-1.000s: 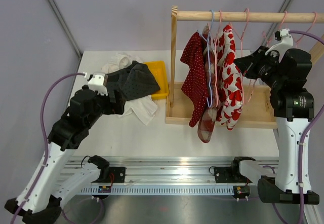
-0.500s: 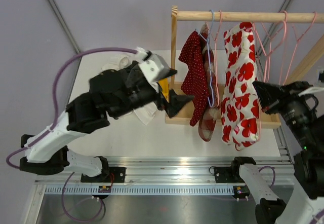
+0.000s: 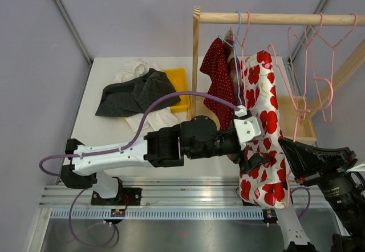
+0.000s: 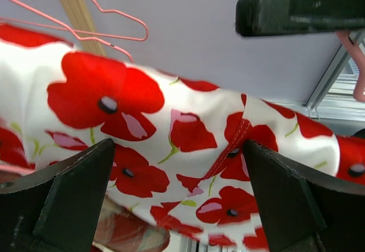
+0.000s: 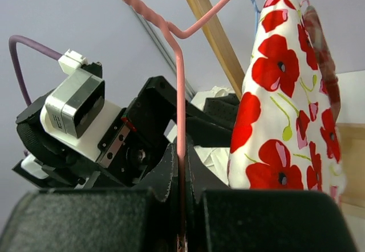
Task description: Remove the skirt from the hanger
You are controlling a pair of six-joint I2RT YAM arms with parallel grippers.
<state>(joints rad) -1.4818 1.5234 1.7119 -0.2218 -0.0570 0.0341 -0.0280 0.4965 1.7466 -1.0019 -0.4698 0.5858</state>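
The skirt (image 3: 267, 121), white with red poppies, hangs on a pink wire hanger (image 3: 288, 89) in front of the rack, tilted toward the near edge. My right gripper (image 3: 288, 152) is shut on the hanger's wire (image 5: 181, 149), just right of the skirt (image 5: 285, 109). My left gripper (image 3: 258, 162) is stretched across to the skirt's lower part. In the left wrist view it (image 4: 178, 146) stands open, and the skirt's cloth (image 4: 188, 132) spans the gap between the fingers (image 4: 74, 195). I cannot tell whether they touch it.
A wooden rack rod (image 3: 274, 18) carries a red dotted garment (image 3: 215, 78), a blue hanger (image 3: 238, 32) and spare pink hangers (image 3: 319, 64). A dark clothes pile (image 3: 137, 92) and a yellow bin (image 3: 178, 84) lie at the table's left.
My left arm swung from the clothes pile across to the skirt. My right arm drew the hanger and skirt from the rod toward the near edge.
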